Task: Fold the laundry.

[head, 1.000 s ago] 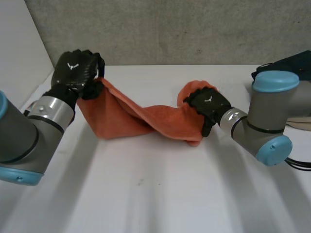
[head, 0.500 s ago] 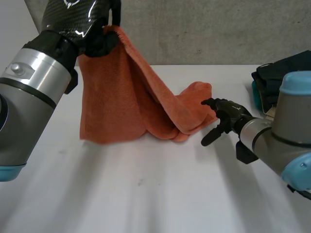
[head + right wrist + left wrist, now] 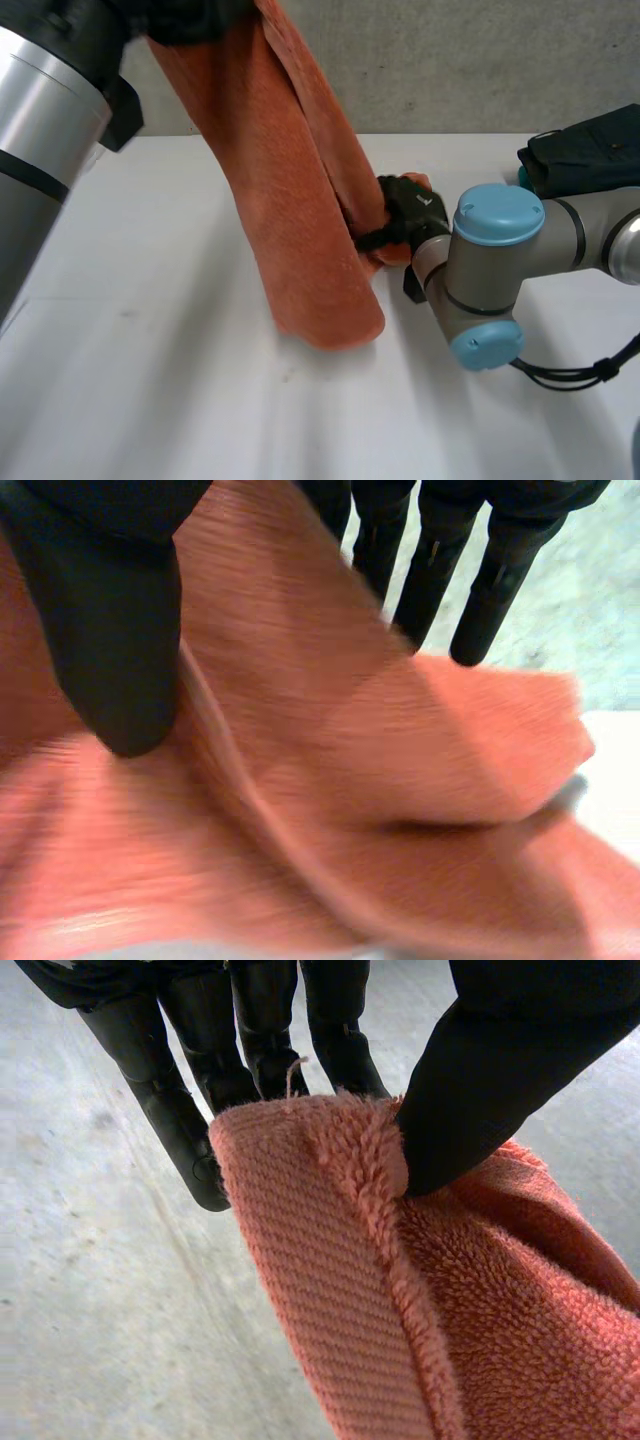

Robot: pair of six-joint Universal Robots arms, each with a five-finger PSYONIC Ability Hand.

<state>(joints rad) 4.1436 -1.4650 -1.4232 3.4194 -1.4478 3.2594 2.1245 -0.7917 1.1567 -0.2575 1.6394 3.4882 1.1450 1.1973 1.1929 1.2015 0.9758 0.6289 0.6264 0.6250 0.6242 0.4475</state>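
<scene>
Far left, high: left robot hand (image 3: pixel 188 18) pinches a top corner of the orange towel (image 3: pixel 300 200) between thumb and straight fingers, closed on it. The towel hangs in a long twisted drape, with its lower end bunched on the white surface (image 3: pixel 150 380) near centre. Right of it, the right robot hand (image 3: pixel 412 210) sits against the towel's low right edge; you cannot tell whether it has a grip. Far right: dark garments (image 3: pixel 585 160), well apart. Risks, by your judgement: the pinch looks shallow, so a tug could slip the corner. If you lay the towel down unspread, the twist gets folded in.
</scene>
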